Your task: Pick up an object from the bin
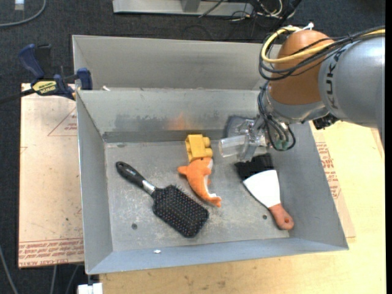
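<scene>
Arm: the grey arm [358, 78] comes in from the right, over the bin's far right corner, with an orange cover [300, 66] and looped cables at its wrist.
Gripper: the gripper [237, 144] hangs low inside the bin [92, 164], near the far wall and right of the middle.
Grip: from here I cannot tell whether it is released or clenched, and I can make out nothing held in it.
Yellow block: a small yellow block [197, 146] sits on the floor just left of the gripper, close to it but apart from it.
White scraper: a white scraper [263, 187] lies just on the near side of the gripper and a little to its right. Its broad blade points towards the gripper and its pinkish-orange handle [282, 217] runs off towards the near right corner.
Dark patch: something black [254, 164] lies between the gripper and the scraper's blade. What it is I cannot say.
Orange toy: a curved orange toy [199, 179] lies directly on the near side of the yellow block, to the gripper's near left.
Hairbrush: a black hairbrush [174, 207] lies aslant on the near left of the floor, well apart from the gripper, handle towards the far left.
</scene>
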Robot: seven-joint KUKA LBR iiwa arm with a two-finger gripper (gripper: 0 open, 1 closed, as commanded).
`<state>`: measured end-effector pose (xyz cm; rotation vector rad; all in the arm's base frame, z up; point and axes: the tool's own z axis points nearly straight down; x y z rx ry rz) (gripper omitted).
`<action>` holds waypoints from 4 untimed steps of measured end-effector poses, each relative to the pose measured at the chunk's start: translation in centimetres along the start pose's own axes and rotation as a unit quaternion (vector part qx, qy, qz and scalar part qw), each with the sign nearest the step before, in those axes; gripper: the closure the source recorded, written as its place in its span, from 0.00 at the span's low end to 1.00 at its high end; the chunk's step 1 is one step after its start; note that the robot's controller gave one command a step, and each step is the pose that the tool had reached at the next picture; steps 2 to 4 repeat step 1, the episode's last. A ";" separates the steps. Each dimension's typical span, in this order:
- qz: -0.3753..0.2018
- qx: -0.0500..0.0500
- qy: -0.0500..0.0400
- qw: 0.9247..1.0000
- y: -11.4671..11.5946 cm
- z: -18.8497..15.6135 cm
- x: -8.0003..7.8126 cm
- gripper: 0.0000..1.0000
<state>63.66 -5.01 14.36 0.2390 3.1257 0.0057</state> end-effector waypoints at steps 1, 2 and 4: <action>0.000 0.000 -0.002 1.000 0.0 -2.1 -0.1 1.00; 0.000 0.000 -0.002 1.000 0.0 -2.1 -0.1 1.00; 0.000 0.000 -0.002 1.000 0.0 -2.1 -0.1 1.00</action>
